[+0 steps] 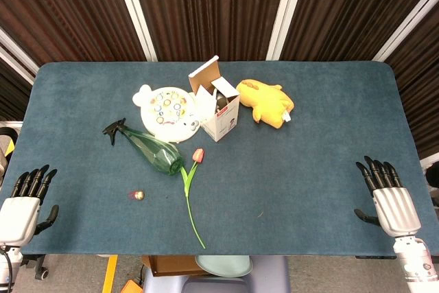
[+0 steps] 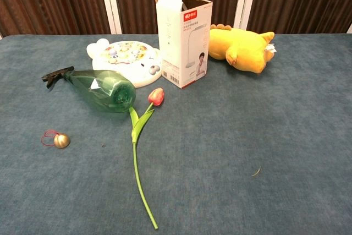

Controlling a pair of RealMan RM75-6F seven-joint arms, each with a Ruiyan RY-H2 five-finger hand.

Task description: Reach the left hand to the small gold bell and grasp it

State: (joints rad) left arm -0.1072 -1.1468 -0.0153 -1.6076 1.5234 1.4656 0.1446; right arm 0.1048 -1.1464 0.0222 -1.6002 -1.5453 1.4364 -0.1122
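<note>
My left hand [image 1: 22, 207] and right hand [image 1: 389, 198] lay empty, fingers apart; the gold bell [image 2: 61, 140] sat untouched; the white carton's [image 2: 183, 39] print was unreadable.

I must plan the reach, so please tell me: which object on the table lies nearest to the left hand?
The bell, gold with a red loop. It lies apart from the cluster, between the left hand and the tulip; the bottle is farther back.

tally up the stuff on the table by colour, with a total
gold: 1, the small gold bell
green: 2, the spray bottle and the tulip with its green stem
yellow: 1, the plush toy
white: 2, the box and the round toy
total: 6
</note>
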